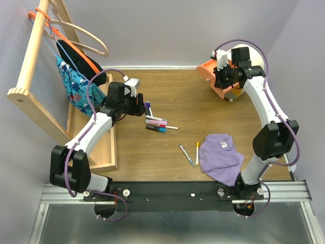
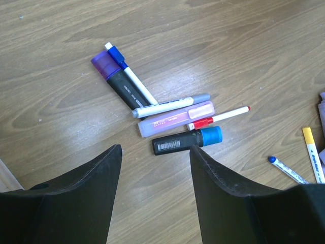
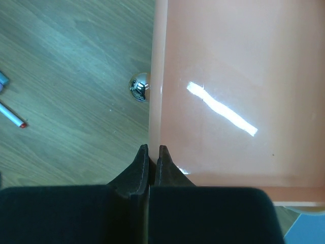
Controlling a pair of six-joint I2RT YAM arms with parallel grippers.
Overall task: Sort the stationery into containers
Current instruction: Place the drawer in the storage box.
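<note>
Left end effector (image 2: 155,148): spread wide with nothing in it, hovering above the counter (image 2: 61,40).
Nearest item: a blue-capped black marker (image 2: 188,141) lies crosswise just ahead of the fingertips.
Pile beyond it: a pink highlighter (image 2: 175,119), a grey-capped white pen (image 2: 170,105) and a red-capped thin pen (image 2: 218,118) are packed together. Farthest ahead are a purple-capped highlighter (image 2: 114,76) and a blue-capped pen (image 2: 129,73).
Loose pens: a blue-tipped pen (image 2: 287,170) and a yellow pen (image 2: 314,155) lie off to the right of the right finger, well apart from the pile and near the purple cloth (image 2: 321,109).
Right end effector (image 3: 151,150): closed to a slit over the front edge of the orange drawer (image 3: 228,76). We cannot tell whether the rim is pinched.
Knob (image 3: 138,87): just ahead and to the left of those fingertips.
Drawer floor: the visible part is bare, so we judge that sorting has barely begun.
Risk, left: a wide closure on the packed pile could trap two items or roll the round marker away.
Risk, right: a poor hold on the rim could let the drawer slide or tip when stationery drops in.
</note>
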